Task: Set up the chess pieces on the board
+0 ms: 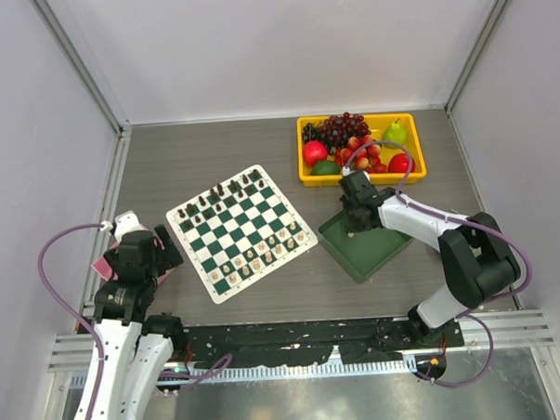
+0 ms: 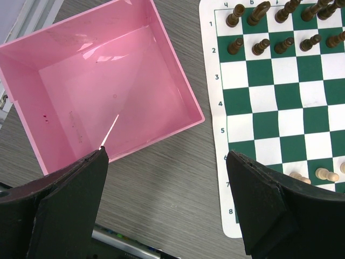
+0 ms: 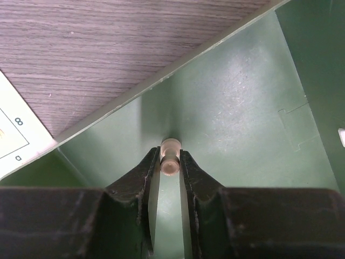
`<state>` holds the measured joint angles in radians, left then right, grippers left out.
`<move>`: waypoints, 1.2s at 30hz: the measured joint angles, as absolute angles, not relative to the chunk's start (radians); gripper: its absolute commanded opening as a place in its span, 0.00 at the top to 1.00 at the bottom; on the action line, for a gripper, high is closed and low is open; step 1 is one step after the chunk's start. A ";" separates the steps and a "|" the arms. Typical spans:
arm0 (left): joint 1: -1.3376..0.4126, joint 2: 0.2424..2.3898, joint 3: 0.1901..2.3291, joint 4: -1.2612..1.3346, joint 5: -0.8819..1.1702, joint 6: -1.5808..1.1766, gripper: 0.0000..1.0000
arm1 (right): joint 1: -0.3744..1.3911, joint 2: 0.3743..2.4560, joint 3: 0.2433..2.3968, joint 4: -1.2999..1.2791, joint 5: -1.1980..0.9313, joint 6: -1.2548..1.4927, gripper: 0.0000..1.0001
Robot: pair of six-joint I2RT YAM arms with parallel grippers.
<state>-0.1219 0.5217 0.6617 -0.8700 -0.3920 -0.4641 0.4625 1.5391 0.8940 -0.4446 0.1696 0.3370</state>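
right gripper [image 3: 170, 164] is down inside the green tray [image 3: 237, 108], right of the board [image 1: 241, 230], fingertips pinching one cream chess piece [image 3: 171, 145] from both sides. left gripper [image 2: 167, 159] hangs spread wide, gripping nothing, by the pink box [image 2: 32, 108] just left of the board. other cream pieces [image 1: 263, 253] stand on the board's near rows, dark pieces [image 1: 219, 196] on its far rows.

A grey wood-grain tabletop [image 1: 212, 148] carries a yellow bin [image 1: 372, 178] at upper right, holding dark grapes [image 1: 343, 129], a green pear [image 1: 395, 131] and a red apple [image 1: 315, 152]. Just below the bin sits a dark green tray [image 1: 370, 254], turned diagonally. At far left lies an open pink box [image 2: 97, 97]. Dark pieces [image 2: 260, 46] stand in two rows, upper right of the left wrist view.
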 measured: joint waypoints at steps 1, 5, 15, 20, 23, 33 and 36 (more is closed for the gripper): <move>-0.122 0.522 0.662 -0.870 -0.392 -0.464 0.01 | 0.463 1.539 0.894 -0.445 0.170 0.337 0.79; -0.122 0.522 0.662 -0.870 -0.392 -0.464 0.01 | 0.463 1.538 0.897 -0.451 0.170 0.334 0.81; -0.122 0.522 0.662 -0.870 -0.392 -0.464 0.01 | 0.472 1.386 0.944 -0.530 0.157 0.333 0.81; -0.122 0.522 0.662 -0.870 -0.392 -0.464 0.01 | 0.546 1.306 0.990 -0.563 0.158 0.357 0.81; -0.122 0.521 0.662 -0.869 -0.392 -0.464 0.01 | 0.655 1.305 1.033 -0.578 0.165 0.382 0.81; -0.114 0.494 0.662 -0.870 -0.398 -0.464 0.01 | 1.040 1.557 1.359 -0.608 0.189 0.450 0.81; -0.112 0.475 0.662 -0.870 -0.405 -0.464 0.01 | 1.115 1.661 1.463 -0.609 0.192 0.451 0.81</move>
<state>-0.1116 0.4751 0.6617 -0.8703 -0.4049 -0.4644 1.1149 1.6608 1.4631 -0.6086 0.1925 0.4511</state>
